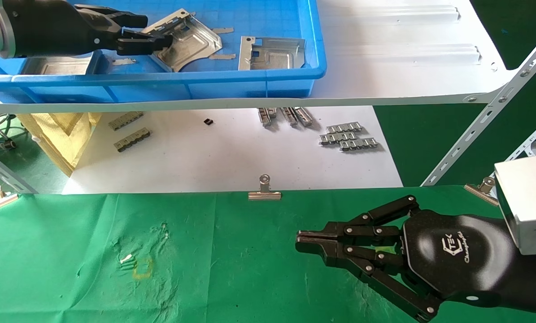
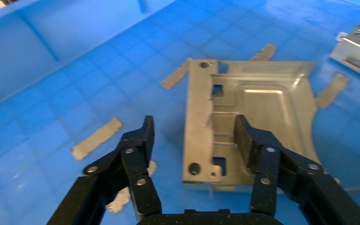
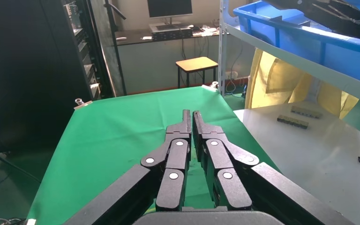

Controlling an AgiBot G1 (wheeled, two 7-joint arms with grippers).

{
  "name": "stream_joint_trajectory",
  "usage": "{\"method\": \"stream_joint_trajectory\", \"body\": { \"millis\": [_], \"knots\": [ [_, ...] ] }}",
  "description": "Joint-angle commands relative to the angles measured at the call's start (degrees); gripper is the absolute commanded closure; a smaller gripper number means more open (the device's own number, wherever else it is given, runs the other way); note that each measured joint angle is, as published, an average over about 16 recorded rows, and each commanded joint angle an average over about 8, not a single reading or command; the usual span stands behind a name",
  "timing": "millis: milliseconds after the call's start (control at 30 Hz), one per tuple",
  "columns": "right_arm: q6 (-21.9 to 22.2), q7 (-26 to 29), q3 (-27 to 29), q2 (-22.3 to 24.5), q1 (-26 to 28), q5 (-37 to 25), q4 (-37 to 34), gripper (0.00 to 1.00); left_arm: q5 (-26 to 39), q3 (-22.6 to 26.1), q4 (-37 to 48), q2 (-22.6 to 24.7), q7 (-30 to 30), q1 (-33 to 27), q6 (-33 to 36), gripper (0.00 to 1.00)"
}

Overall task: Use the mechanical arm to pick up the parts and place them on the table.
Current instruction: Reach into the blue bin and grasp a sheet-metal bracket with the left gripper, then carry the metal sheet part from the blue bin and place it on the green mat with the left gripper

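My left gripper point(image 1: 155, 31) is open inside the blue tray point(image 1: 250, 83). In the left wrist view it point(image 2: 194, 136) straddles the flanged edge of a silver stamped part point(image 2: 258, 105). One finger point(image 2: 246, 140) is over the part's recess and the other point(image 2: 143, 140) is over bare tray floor. That part point(image 1: 187, 40) lies tilted in the tray. A second part point(image 1: 272, 54) lies to its right and also shows in the left wrist view point(image 2: 358, 47). A third point(image 1: 59, 66) lies in the tray's left compartment. My right gripper point(image 1: 301, 242) is shut and empty over the green table point(image 1: 205, 278), as the right wrist view point(image 3: 191, 115) shows.
The tray sits on a white shelf point(image 1: 407, 45) with slanted metal struts point(image 1: 487, 121) at the right. Small ridged strips point(image 1: 348, 137) lie on the lower white surface. A binder clip point(image 1: 264, 190) holds the cloth's far edge. A yellow square mark point(image 1: 142, 268) is on the cloth. Grey tape-like strips point(image 2: 96, 138) litter the tray.
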Motion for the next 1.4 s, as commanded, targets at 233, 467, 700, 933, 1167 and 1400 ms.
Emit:
{"method": "stream_joint_trajectory", "body": {
  "millis": [233, 467, 700, 933, 1167, 1400],
  "knots": [
    [0.01, -0.01, -0.02, 0.01, 0.01, 0.02, 0.00, 0.00, 0.39, 0.24, 0.88, 0.41, 0.78, 0.03, -1.70, 1.00],
    [0.02, -0.02, -0.05, 0.02, 0.01, 0.03, 0.00, 0.00, -0.96, -0.70, 0.88, 0.28, 1.73, 0.22, -2.11, 1.00],
    [0.03, -0.03, -0.07, 0.03, 0.01, 0.05, 0.00, 0.00, -3.88, -2.73, -1.06, -0.83, 5.35, -0.80, -0.50, 1.00],
    [0.04, -0.04, -0.09, 0.04, 0.02, 0.06, 0.00, 0.00, -6.96, -4.69, -2.26, -2.57, 8.41, -1.72, 7.95, 1.00],
    [0.05, -0.05, -0.11, 0.04, 0.02, 0.07, 0.00, 0.00, -9.12, -5.52, -4.25, -5.03, 12.09, -0.47, 24.91, 1.00],
    [0.06, -0.06, -0.13, 0.05, 0.03, 0.09, 0.00, 0.00, -14.13, -4.19, -14.29, -9.14, 16.24, 4.95, 29.66, 1.00]
  ]
}}
